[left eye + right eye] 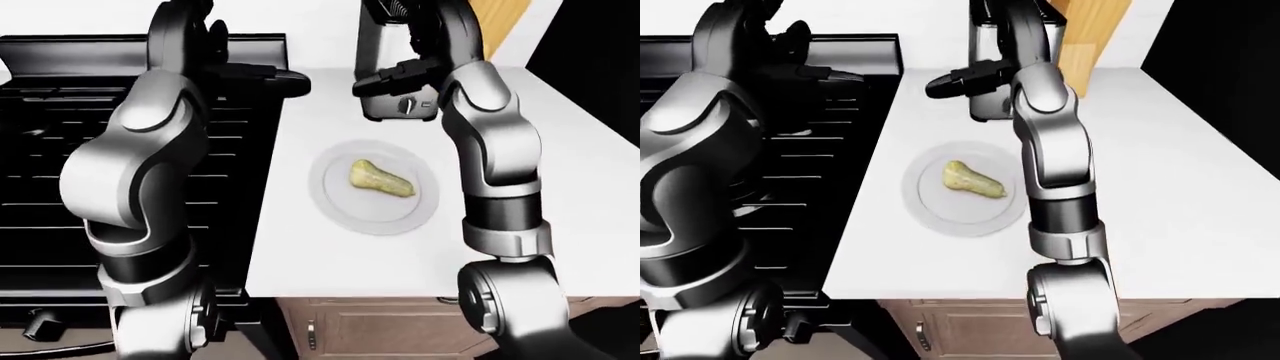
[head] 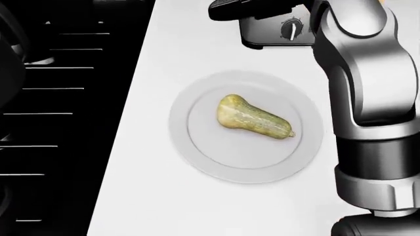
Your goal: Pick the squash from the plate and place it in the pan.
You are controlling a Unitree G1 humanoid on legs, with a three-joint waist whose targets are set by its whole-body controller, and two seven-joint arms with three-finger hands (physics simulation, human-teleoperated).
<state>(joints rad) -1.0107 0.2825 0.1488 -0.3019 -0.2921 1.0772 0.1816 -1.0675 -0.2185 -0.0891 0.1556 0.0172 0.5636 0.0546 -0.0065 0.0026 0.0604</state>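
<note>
Squash (image 2: 253,118) lies on its side on the white plate (image 2: 197,157), plate on the white surface (image 2: 144,196). Right robot hand (image 1: 385,77) hangs above the surface, well apart from the squash, which sits below it in the left-eye view; a steel appliance (image 2: 279,30) stands just behind this hand. Fingers empty, but whether spread or clenched cannot be told. Left robot hand (image 1: 275,77) reaches over the black stove (image 1: 40,150) edge, across from the right hand, holding nothing; its finger state also unclear.
</note>
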